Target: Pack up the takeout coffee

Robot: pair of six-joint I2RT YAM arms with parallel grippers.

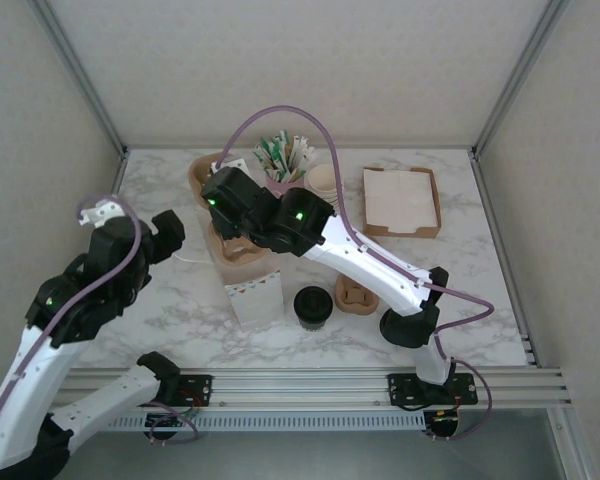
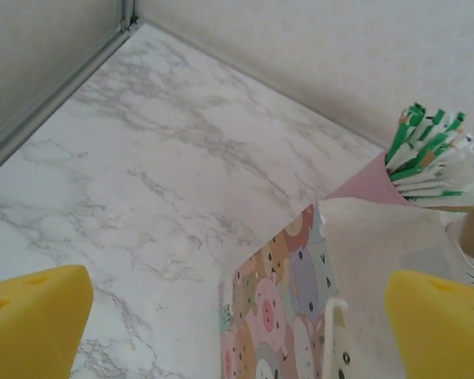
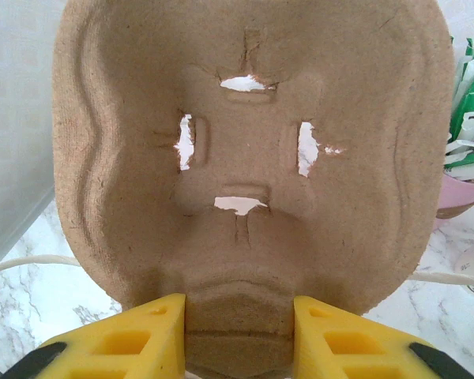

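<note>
right pincer grips a rough, moulded brown pulp carrier

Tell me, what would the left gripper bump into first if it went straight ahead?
Probably the cartoon-printed paper bag, sitting right ahead of the open left gripper, though depth is hard to judge.

Top cam sits high behind the near edge, tilted down over the whole marble table. Left wrist cam looks past the left gripper, low across the marble toward the back-left corner. Right wrist cam, over the right gripper, is pressed right up to a pulp carrier. All three catch the pink packet cup.
</note>
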